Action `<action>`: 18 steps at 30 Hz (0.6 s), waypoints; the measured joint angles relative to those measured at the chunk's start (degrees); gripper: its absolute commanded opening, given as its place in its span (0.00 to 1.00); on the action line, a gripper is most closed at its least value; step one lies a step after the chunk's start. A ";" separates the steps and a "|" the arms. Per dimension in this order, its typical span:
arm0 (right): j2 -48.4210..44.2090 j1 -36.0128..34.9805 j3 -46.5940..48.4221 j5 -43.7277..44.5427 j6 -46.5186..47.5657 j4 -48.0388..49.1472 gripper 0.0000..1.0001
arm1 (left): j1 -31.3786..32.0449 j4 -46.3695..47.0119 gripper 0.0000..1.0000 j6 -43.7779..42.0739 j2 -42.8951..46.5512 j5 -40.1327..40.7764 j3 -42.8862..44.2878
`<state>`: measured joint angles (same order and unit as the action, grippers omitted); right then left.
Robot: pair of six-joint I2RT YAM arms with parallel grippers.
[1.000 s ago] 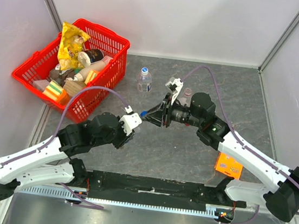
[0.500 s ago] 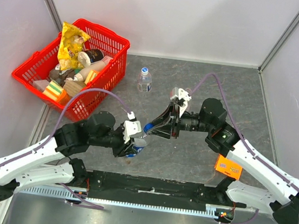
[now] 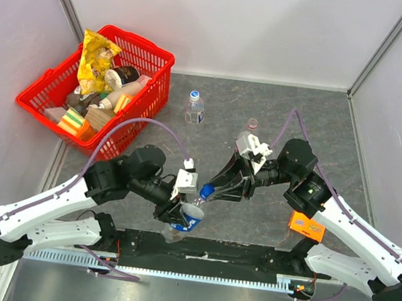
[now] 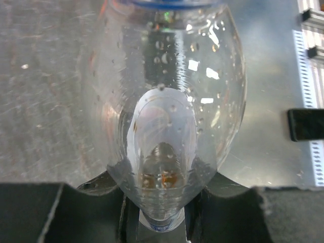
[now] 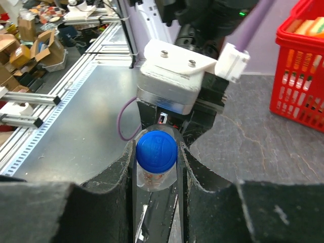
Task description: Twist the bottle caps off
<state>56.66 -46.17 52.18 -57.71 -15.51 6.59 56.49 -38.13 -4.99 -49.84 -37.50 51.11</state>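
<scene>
The left tool grasps the blue-labelled bottle tilted above the counter's near edge, while the right tool is clenched on its blue cap; label print unreadable.

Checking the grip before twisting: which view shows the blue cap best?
Right wrist: the blue cap faces the camera, snug between the right gripper's fingers. Top view shows a tiny blue spot; left wrist shows only the bottle body.
</scene>
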 measured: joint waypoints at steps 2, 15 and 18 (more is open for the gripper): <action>-0.48 0.00 -0.33 -1.95 0.04 0.63 0.00 | 0.00 -0.52 0.02 -0.70 -1.55 -3.23 0.74; -0.85 0.04 -0.46 -7.37 0.22 3.28 0.08 | 0.04 -2.56 0.02 -3.06 -5.11 -10.67 3.37; -0.85 0.04 -0.46 -7.10 0.39 3.28 0.21 | 0.13 -2.60 0.02 -3.08 -4.74 -9.84 3.37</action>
<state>55.81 -46.13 51.72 -64.82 -15.11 9.87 56.62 -40.73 -8.08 -54.59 -47.33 54.48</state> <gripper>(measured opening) 0.352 0.389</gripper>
